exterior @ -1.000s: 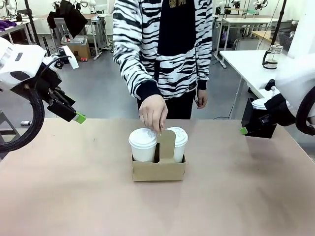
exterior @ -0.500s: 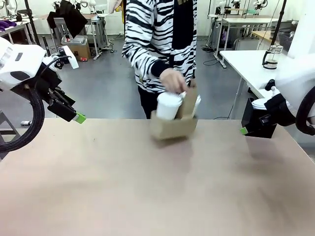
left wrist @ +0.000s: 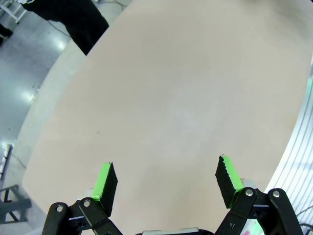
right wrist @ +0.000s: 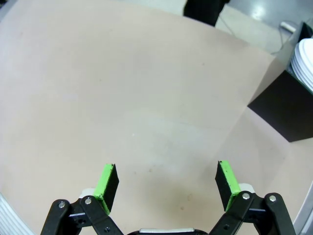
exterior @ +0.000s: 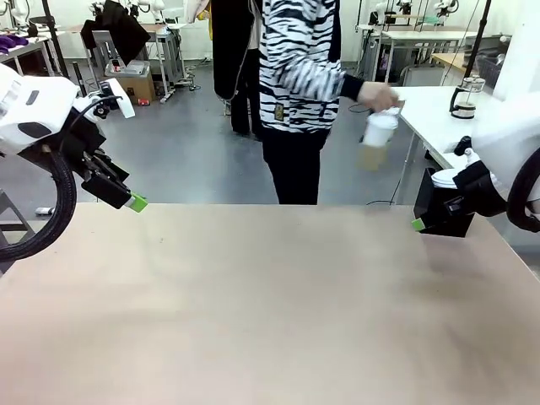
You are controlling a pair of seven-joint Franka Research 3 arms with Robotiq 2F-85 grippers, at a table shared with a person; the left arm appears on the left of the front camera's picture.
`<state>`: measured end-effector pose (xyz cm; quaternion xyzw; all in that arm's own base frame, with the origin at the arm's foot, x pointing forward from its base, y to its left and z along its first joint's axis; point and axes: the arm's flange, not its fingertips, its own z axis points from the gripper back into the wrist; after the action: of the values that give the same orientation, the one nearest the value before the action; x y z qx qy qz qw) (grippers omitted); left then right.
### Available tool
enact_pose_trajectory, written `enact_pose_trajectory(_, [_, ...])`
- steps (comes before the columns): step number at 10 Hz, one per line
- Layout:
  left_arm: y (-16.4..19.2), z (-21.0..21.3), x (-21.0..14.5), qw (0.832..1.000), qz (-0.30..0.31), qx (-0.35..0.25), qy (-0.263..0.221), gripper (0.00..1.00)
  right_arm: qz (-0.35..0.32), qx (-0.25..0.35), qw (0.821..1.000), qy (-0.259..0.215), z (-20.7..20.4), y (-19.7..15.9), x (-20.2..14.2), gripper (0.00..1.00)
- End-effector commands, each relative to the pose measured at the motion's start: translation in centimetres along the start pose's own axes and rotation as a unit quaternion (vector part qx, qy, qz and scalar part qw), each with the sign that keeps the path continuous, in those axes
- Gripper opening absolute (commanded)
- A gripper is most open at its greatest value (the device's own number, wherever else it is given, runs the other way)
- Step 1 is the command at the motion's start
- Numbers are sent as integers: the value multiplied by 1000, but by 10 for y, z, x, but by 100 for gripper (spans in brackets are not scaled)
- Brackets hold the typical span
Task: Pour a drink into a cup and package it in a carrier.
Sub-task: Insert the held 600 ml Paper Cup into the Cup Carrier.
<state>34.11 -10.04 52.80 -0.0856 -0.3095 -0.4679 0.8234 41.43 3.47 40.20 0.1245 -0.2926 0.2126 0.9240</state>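
Behind the bare tan table (exterior: 270, 304), a workshop floor with further benches is seen. At the far edge, a person in a striped jacket is turned toward 3 o'clock, and the person's hand (exterior: 380, 97) is held out over a white side table (exterior: 439, 114).

The carrier (exterior: 371, 156) with a lidded cup (exterior: 380, 128) in it is seen below that hand, blurred by motion, well clear of the tan table and in the air at about 1 o'clock from the table centre. The number of cups in the carrier cannot be told. No drink can be seen in the cup; a glass jug (exterior: 462, 97) stands farther along the white table.

The left gripper (left wrist: 166, 181) is held raised at 9 o'clock, its jaws spread wide with nothing between them. The right gripper (right wrist: 166, 181) is held at 3 o'clock beside a black box (exterior: 443, 211), its jaws likewise spread and empty; a stack of white lids (right wrist: 304, 63) rests in that box.

The deciding relation is judged as follows: the carrier lies beyond the far edge, toward 2 o'clock from the left jaws and 12 o'clock from the right jaws, with the cup's long axis roughly upright. The right arm is the nearer, yet the carrier is judged to be out of reach of both. Packaging appears complete, and no robot move on the carrier is called for while it is carried by the person.
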Motion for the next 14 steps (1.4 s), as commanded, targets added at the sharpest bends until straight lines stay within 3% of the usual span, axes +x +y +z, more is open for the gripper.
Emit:
enact_pose_trajectory(1, [-1,1,0,1000,9,1,0,100,10,3,1000,-1,-1,-3,-2,100])
enact_pose_trajectory(14, [-1,1,0,1000,9,1,0,100,10,3,1000,-1,-1,-3,-2,100])
